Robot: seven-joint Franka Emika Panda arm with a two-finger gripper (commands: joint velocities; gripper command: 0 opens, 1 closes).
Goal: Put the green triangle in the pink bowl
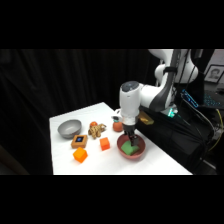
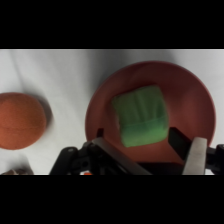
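The triangle (image 2: 140,116) lies flat inside the bowl (image 2: 192,107), directly below the tool (image 2: 145,142), whose fingers (image 2: 196,155) stand spread apart, gripping nothing; an orange ball (image 2: 20,120) sits on the bench (image 2: 65,70) off to the tool's side

The pink bowl (image 2: 190,95) looks smooth, with a dull sheen, like plastic; the green triangle (image 2: 141,116) in it is matt and faintly ribbed on top; the orange ball (image 2: 19,120) to its left is matt with a fine grain; the grey bowl (image 1: 69,128) at the far left has a metal gleam; the table (image 1: 107,162) is plain matt white.
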